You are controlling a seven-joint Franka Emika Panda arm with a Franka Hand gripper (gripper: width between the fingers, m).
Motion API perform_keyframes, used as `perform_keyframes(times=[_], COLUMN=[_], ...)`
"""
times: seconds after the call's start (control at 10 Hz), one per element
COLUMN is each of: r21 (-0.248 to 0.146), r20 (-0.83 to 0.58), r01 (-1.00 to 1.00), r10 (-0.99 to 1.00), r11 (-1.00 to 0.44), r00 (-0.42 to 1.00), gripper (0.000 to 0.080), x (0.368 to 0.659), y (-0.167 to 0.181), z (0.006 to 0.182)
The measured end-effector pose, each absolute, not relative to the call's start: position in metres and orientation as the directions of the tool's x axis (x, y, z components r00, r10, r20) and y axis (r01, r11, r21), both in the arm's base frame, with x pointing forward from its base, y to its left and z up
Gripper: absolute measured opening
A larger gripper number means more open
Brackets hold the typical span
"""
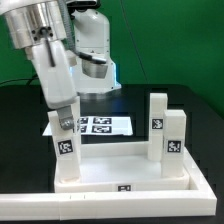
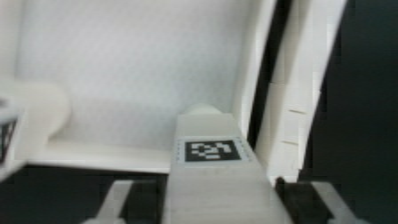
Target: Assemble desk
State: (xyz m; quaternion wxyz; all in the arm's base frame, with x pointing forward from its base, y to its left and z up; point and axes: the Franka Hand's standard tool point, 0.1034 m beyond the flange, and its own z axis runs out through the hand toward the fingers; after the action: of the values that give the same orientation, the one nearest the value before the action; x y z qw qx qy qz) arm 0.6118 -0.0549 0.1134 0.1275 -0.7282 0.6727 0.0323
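Fingers point straight down, clamped on an upright leg; arm angles over the panel.

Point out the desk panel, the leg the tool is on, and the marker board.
desk panel (image 1: 120, 168), exterior view, bare flat top.
leg (image 1: 66, 148), exterior view, tagged side face.
marker board (image 1: 118, 124), exterior view, white area by its tags.

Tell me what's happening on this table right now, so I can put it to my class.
A robot arm is building a small white desk. The desk panel lies flat on the black table, with two legs already upright on the exterior view's right. The gripper is closed on a third leg, standing it at the panel's left corner. The marker board lies behind.
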Motion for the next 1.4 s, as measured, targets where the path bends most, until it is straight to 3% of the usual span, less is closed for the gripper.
perform_keyframes(times=[0.1,0.2,0.3,0.4,0.6,1.1,1.3,1.4], r21=[-0.144,-0.148,-0.15,-0.156,-0.176,-0.192,-0.115,-0.109], r20=[-0.216,-0.213,-0.206,-0.174,-0.113,-0.039,0.022,0.026], r01=[-0.987,-0.984,-0.98,-0.951,-0.778,-0.474,-0.137,-0.093], r10=[-0.971,-0.969,-0.965,-0.94,-0.773,-0.476,-0.141,-0.096], r11=[-0.076,-0.096,-0.13,-0.268,-0.603,-0.859,-0.984,-0.99], r00=[0.106,0.127,0.16,0.293,0.624,0.879,0.99,0.995], gripper=[0.0364,0.05,0.05,0.062,0.0641,0.0649,0.0649,0.0649], x=[0.612,0.612,0.611,0.61,0.611,0.608,0.61,0.611], y=[-0.054,-0.054,-0.053,-0.049,-0.046,-0.051,-0.058,-0.055], z=[0.113,0.113,0.113,0.112,0.113,0.11,0.113,0.113])
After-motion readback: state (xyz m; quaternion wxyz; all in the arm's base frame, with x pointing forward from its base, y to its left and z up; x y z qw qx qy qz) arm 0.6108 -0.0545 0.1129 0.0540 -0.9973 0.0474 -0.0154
